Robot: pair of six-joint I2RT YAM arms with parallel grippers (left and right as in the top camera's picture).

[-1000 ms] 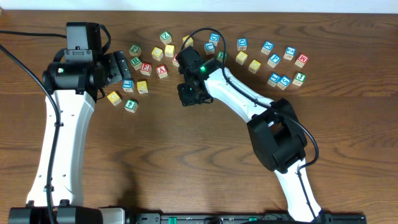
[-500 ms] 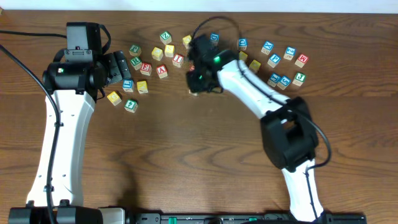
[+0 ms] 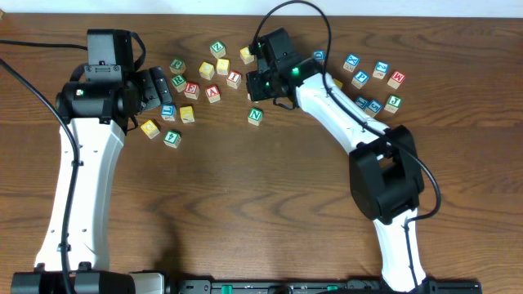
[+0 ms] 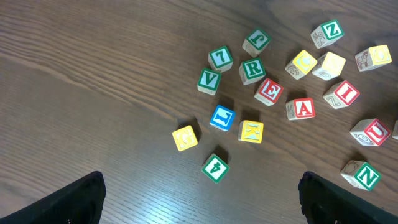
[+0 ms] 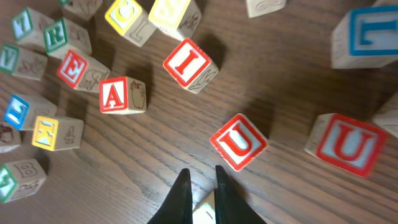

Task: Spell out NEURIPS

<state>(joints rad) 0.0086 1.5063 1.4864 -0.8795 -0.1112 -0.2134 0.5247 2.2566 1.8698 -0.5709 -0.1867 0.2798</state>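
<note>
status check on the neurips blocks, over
Left fingers wide open, empty. Right fingers shut, empty, tips near a red U cube. N cube sits apart from the rest. Nothing blocking.

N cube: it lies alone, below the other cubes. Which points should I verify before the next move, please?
1. N cube standing alone, letter up: ok.
2. E cube letter up, top uncovered: ok.
3. Right hand open for a grasp: not ok, it is shut.
4. U cube letter up, just ahead of the right hand: ok.
5. Left hand open: ok.
</note>
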